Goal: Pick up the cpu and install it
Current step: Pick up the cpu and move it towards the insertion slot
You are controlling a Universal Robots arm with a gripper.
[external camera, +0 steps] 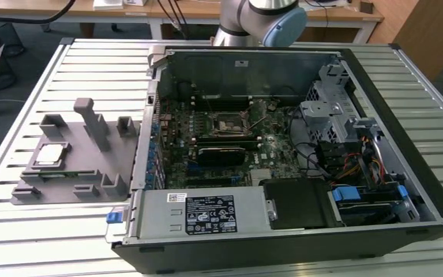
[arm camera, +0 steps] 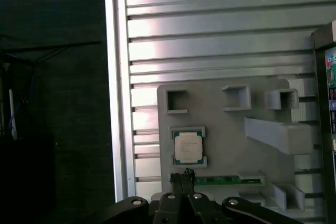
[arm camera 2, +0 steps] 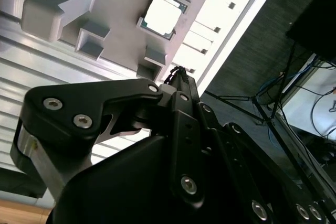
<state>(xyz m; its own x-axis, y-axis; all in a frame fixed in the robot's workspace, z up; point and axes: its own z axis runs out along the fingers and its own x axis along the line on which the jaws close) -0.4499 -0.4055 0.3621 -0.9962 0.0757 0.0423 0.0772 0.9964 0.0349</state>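
While high above the cpu [arm camera: 187, 147], tool [arm camera: 181, 174] closed.

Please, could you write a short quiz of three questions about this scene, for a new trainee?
1. True or false: the claw already holds the cpu.
2. Where does the cpu lie? A) on the motherboard B) on the grey tray C) on the floor
3. Fill in: in the exterior view, the grey tray stands to the ___ of the open computer case.
Key: 1 false; 2 B; 3 left.
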